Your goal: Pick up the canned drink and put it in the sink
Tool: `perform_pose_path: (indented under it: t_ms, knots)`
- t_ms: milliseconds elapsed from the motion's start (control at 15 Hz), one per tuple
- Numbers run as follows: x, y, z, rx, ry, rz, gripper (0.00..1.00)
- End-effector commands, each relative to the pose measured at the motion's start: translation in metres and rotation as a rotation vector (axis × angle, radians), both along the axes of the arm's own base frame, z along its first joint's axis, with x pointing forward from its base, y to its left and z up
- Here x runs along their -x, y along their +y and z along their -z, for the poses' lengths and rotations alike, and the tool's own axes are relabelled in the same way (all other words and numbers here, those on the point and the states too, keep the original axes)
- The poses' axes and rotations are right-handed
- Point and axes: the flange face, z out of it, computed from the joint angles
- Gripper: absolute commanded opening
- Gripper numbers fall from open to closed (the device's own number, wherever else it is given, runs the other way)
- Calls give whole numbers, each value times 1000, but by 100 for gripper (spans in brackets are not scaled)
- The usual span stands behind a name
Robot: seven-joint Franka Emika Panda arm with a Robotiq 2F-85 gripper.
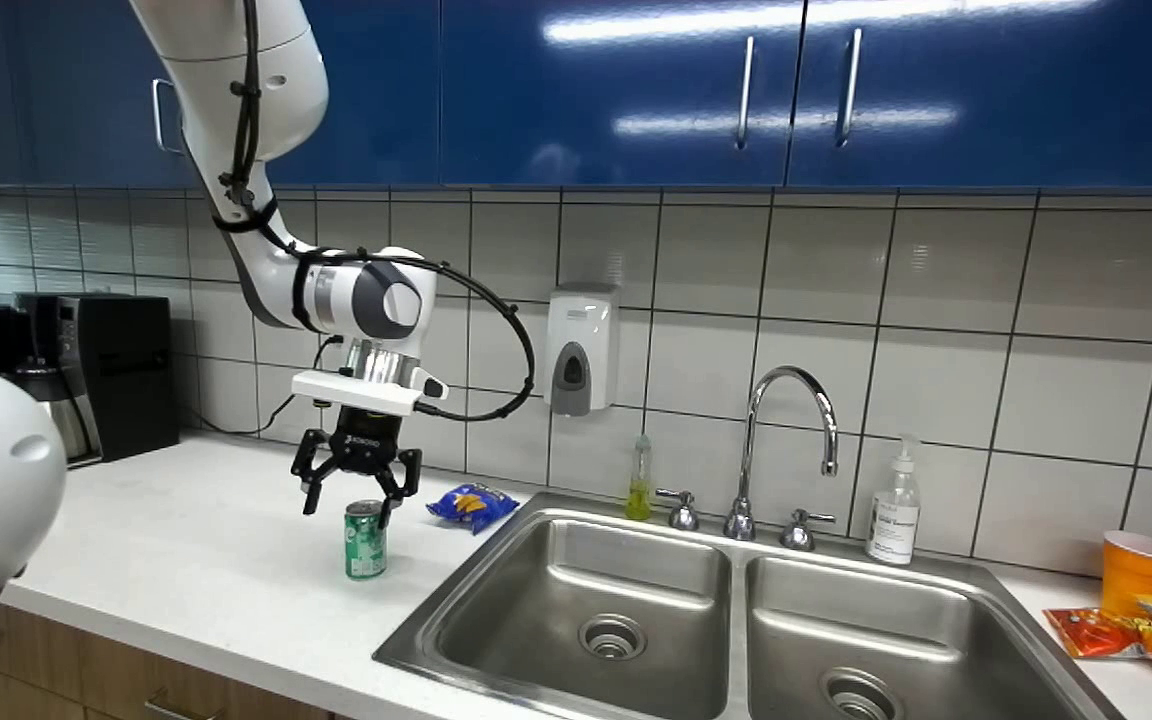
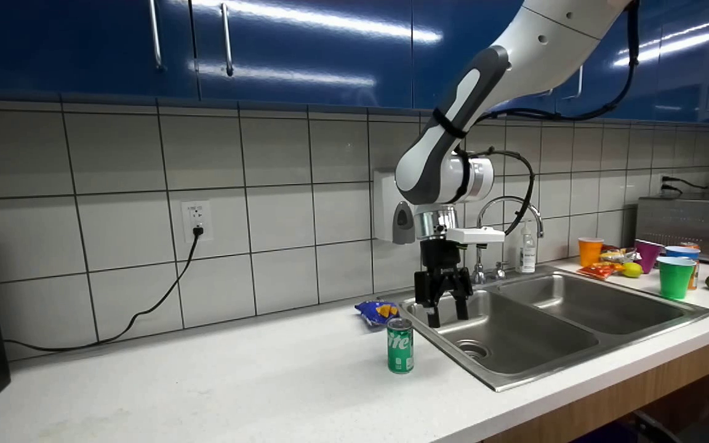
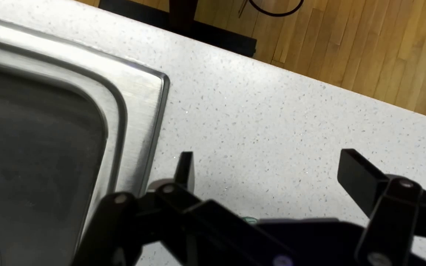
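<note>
The green can with a silvery top stands upright on the counter left of the sink. It shows in both exterior views (image 1: 366, 548) (image 2: 400, 349). In the wrist view only a small green sliver of the can (image 3: 250, 220) shows past my finger linkage; the rest is hidden. My gripper is open and empty, just above the can's height, in both exterior views (image 1: 348, 506) (image 2: 448, 315). One finger overlaps the can's top edge in an exterior view. The wrist view shows bare counter between my fingertips (image 3: 266, 168). The steel double-basin sink (image 1: 739, 610) (image 2: 495, 380) (image 3: 141, 92) stands beside it.
A blue packet (image 1: 474, 505) (image 2: 377, 312) lies behind the can near the wall. A chrome faucet (image 1: 748, 450), a yellow-liquid bottle (image 1: 639, 485) and a white-labelled soap bottle (image 1: 894, 515) stand at the sink's back. Cups, packets and fruit, including a green cup (image 2: 676, 278), stand beyond the sink.
</note>
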Motion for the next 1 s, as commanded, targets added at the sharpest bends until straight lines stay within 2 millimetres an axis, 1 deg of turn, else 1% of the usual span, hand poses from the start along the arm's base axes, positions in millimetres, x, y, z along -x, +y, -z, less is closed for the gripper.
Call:
perform_pose_path:
  t_ms: [0,400,667,933]
  knots:
    - [0,0,7,7,-3,-9,100]
    - [-13,2,28,43,-17,-50,100]
    - [-27,10,33,54,-45,-89,100]
    - [-40,25,33,47,-71,-122,100]
